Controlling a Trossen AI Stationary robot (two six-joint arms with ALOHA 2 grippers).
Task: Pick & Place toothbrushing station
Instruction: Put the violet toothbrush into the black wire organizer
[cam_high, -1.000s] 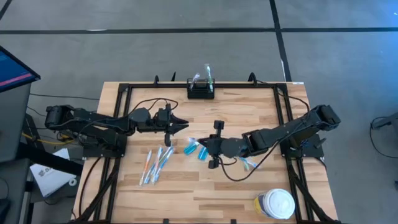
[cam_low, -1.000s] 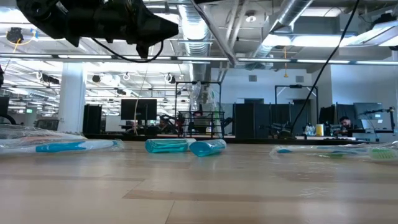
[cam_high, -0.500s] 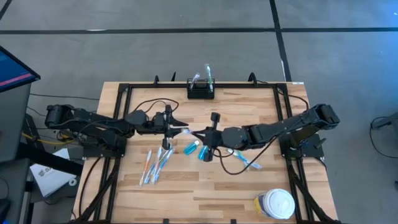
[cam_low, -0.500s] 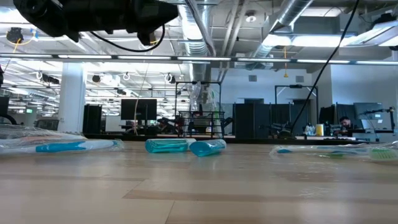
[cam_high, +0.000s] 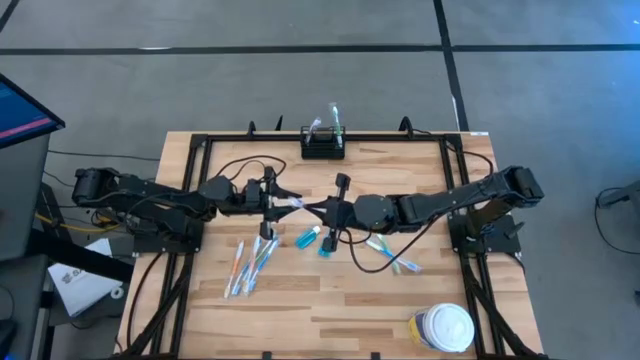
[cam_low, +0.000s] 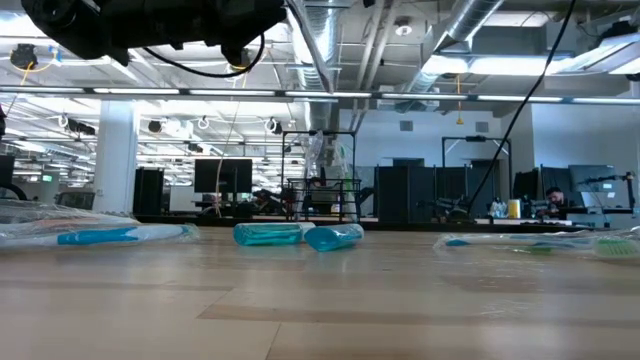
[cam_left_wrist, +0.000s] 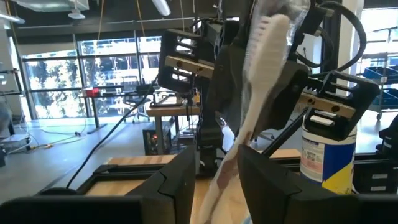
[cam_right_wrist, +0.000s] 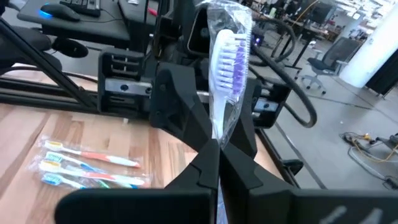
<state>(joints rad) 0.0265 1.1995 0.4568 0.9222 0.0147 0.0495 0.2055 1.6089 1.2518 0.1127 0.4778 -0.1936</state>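
both grippers meet mid-table: right gripper (cam_high: 318, 209) pinches a toothbrush (cam_right_wrist: 229, 68), left gripper (cam_high: 290, 203) parted; holder (cam_high: 323, 146) well beyond.

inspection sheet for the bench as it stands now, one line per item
Surface: wooden table inside a black frame.
Job's things: black holder at the far edge, brushes standing in it; wrapped toothbrush held in the air mid-table between both tools.
Clutter: wrapped toothbrushes lying left of centre, teal tubes at centre, more brushes to the right, white-lidded jar at the near right corner.
Grippers: left tool open around the brush; right tool shut on it.
Cables: black leads looping over the table beside both arms.
Surroundings: grey floor, monitor at left, open lab behind.
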